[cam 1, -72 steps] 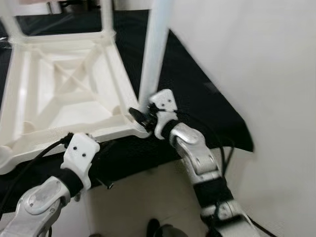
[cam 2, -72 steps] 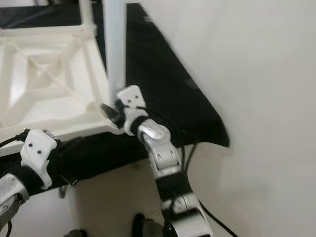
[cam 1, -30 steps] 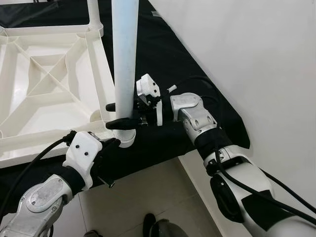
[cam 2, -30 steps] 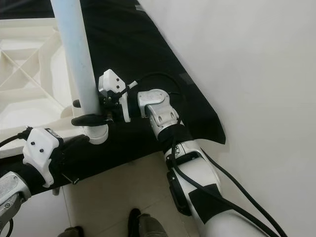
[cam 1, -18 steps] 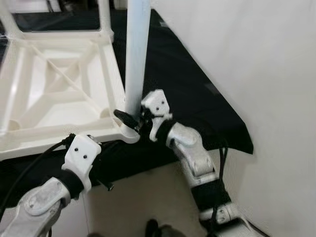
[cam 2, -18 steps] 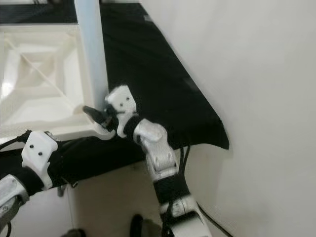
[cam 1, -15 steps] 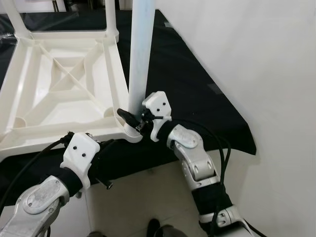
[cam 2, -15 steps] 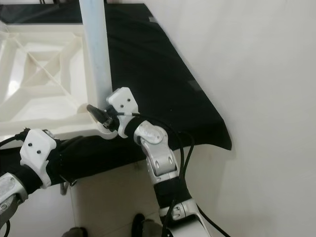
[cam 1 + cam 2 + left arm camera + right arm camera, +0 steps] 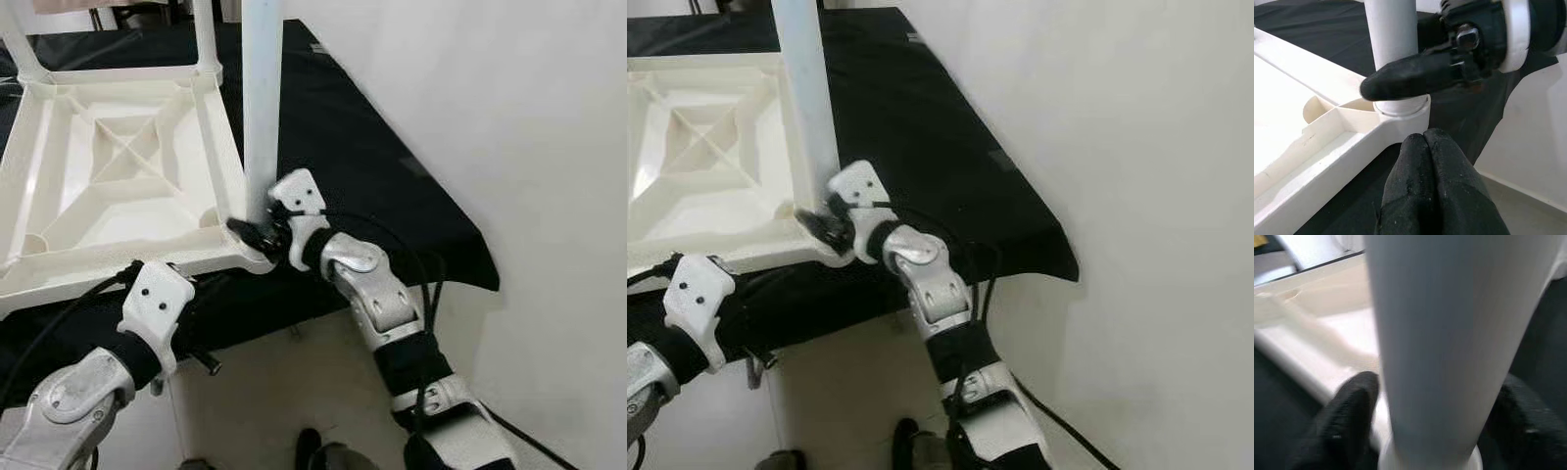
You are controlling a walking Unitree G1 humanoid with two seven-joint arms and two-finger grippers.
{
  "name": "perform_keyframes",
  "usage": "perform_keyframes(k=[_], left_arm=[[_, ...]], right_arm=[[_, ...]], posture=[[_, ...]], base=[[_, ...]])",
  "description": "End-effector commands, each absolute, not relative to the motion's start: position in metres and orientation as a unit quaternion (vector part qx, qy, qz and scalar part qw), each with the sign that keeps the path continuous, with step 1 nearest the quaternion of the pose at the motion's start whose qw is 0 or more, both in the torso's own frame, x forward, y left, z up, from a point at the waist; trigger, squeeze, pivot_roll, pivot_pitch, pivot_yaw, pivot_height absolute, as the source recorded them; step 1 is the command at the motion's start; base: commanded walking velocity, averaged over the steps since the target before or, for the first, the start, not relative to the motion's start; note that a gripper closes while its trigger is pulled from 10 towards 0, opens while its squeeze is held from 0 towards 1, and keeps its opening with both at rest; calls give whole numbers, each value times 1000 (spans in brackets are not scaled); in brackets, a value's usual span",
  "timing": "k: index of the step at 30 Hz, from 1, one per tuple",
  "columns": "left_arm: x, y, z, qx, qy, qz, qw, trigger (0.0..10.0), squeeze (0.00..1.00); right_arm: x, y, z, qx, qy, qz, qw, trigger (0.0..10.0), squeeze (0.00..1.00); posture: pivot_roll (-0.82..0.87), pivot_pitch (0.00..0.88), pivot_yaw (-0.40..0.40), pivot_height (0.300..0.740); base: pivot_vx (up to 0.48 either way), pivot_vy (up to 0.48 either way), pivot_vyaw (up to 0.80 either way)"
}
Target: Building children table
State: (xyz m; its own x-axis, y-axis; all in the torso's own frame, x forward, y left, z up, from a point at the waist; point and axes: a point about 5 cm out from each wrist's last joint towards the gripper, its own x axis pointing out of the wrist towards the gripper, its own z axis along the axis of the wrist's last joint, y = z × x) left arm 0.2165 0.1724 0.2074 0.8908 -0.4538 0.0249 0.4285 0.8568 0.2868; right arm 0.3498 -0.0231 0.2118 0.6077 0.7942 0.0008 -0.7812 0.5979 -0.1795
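Here the upturned white table top lies underside-up on a black-covered work table, its near right corner close to that table's front edge. A white leg stands upright in that corner's socket, long axis vertical. The right gripper has its fingers open on either side of the leg just above the socket, so it is the arm at the joint. The left gripper, fingers pressed together and holding nothing, sits just below the same corner at the front edge. The socket holds only the leg's foot; seating looks nearly complete.
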Motion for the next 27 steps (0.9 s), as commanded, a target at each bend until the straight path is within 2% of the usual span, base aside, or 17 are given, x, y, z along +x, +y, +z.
perform_keyframes(k=[1, 4, 6, 8, 10, 11, 12, 14, 16, 17, 18, 23, 27], left_arm=[[217, 171, 202, 143, -36, -227, 962, 10000, 0], [222, 176, 204, 132, -47, -201, 970, 10000, 0], [226, 181, 204, 124, -54, -174, 975, 10000, 0], [230, 185, 200, 125, -48, -145, 980, 10000, 0], [230, 185, 200, 125, -48, -145, 980, 10000, 0], [231, 189, 195, 130, -37, -128, 983, 10000, 0], [231, 189, 195, 130, -37, -128, 983, 10000, 0], [235, 197, 184, 129, -9, -88, 988, 10000, 0], [235, 198, 181, 129, -1, -80, 988, 10000, 0], [234, 199, 178, 131, 1, -75, 989, 10000, 0], [233, 198, 175, 138, 2, -74, 988, 10000, 0], [229, 193, 171, 139, 2, -83, 987, 10000, 0], [226, 182, 171, 131, -6, -115, 985, 10000, 0]], right_arm=[[353, -30, 221, -72, -66, 438, 893, 10000, 1000], [352, -44, 218, -70, -70, 427, 899, 10000, 1000], [348, -61, 212, -60, -68, 411, 907, 10000, 918], [343, -74, 206, -47, -61, 390, 917, 10000, 894], [343, -74, 206, -47, -61, 390, 917, 10000, 894], [339, -81, 201, -51, -56, 371, 925, 10000, 769], [339, -81, 201, -51, -56, 371, 925, 10000, 769], [330, -98, 187, -66, -42, 301, 950, 10000, 224], [328, -104, 182, -70, -36, 274, 958, 10000, 224], [325, -112, 177, -71, -29, 239, 968, 10000, 43], [322, -118, 171, -74, -24, 214, 974, 10000, 0], [313, -124, 161, -77, -14, 189, 979, 10000, 0], [313, -114, 165, -63, -24, 215, 974, 10000, 0]], posture=[[113, 282, -149, 740], [109, 277, -150, 740], [104, 270, -146, 740], [101, 263, -139, 740], [101, 263, -139, 740], [97, 258, -137, 740], [97, 258, -137, 740], [96, 251, -133, 740], [95, 249, -132, 740], [96, 244, -127, 740], [93, 239, -122, 740], [96, 225, -115, 740], [106, 211, -106, 740]], base=[[0, 0, 0], [0, 0, 0], [0, 0, 0], [0, 0, 0], [0, 0, 0], [0, 0, 0], [0, 0, 0], [0, 231, 0], [0, 461, 0], [0, 469, 0], [0, 469, 0], [0, 469, 0], [0, 471, 0]])
